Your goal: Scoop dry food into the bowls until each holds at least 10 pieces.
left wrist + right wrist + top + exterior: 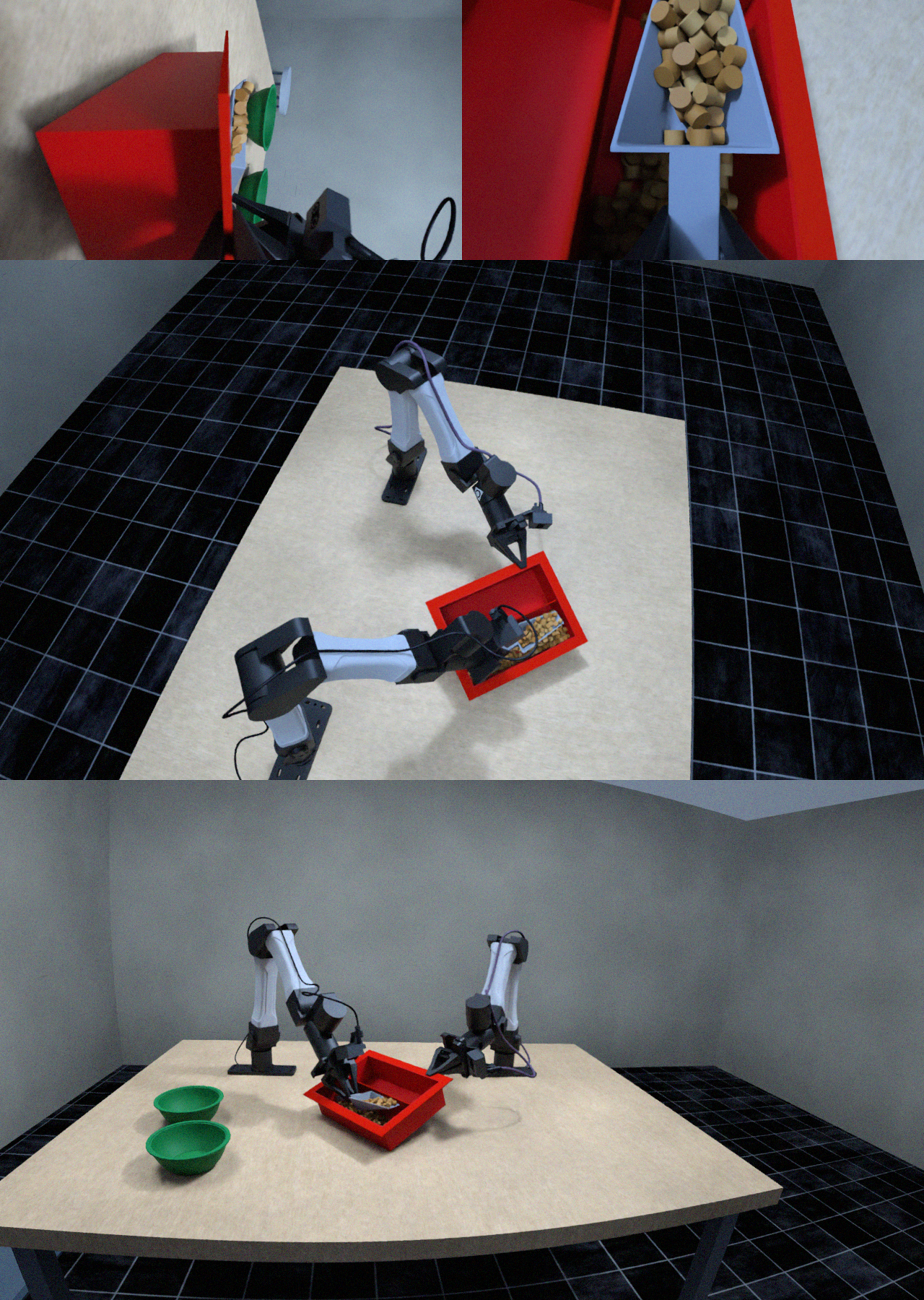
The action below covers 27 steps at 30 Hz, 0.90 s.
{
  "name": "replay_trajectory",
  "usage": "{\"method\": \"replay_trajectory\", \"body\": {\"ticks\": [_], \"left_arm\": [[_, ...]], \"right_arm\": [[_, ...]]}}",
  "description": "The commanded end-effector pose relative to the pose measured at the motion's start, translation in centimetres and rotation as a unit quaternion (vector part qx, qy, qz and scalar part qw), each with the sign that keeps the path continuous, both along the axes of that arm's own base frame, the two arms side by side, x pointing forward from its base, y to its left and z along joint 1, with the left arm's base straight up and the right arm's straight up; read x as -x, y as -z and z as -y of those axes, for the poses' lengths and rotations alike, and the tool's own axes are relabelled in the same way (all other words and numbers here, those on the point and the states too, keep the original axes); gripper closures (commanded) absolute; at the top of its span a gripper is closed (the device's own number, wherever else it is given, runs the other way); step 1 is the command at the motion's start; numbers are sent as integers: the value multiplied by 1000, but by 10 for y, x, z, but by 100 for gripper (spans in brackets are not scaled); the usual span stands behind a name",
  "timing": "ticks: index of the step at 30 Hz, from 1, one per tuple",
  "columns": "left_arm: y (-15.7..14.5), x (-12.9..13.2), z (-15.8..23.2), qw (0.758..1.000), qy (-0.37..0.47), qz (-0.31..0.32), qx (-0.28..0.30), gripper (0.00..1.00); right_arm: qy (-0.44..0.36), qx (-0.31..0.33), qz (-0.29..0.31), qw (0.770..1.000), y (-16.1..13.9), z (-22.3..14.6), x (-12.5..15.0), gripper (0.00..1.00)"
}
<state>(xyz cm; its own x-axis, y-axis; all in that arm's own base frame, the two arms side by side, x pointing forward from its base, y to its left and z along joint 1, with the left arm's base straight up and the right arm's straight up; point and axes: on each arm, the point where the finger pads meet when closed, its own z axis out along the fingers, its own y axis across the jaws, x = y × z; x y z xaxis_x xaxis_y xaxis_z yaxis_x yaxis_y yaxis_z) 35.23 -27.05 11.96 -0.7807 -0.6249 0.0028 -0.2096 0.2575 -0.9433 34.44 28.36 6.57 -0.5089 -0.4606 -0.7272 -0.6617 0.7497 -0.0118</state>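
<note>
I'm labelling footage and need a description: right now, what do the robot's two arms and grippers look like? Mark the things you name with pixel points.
Both arms have white links and black joints. The left gripper (522, 564) (429, 1075) and right gripper are black with tapering fingers. The left arm's cable is purple, the right's black.
</note>
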Motion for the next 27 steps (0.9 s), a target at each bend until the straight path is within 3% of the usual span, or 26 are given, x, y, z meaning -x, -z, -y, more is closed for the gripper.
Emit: {"method": "replay_trajectory", "body": {"ticks": [1,7,8,19,27], "left_arm": [[-46,-6,11,998,16,57,31,100],[-46,-6,11,998,16,57,31,100],[-46,-6,11,998,16,57,31,100],[-46,-6,11,998,16,57,31,100],[-46,-6,11,998,16,57,31,100]], "right_arm": [[3,-33,54,998,-38,-10,-17,100],[2,-37,54,998,-40,-12,-15,100],[26,-10,29,999,-16,2,-19,100],[23,-9,30,999,-15,0,-18,100],[8,-50,48,998,-60,-6,-16,100]]}}
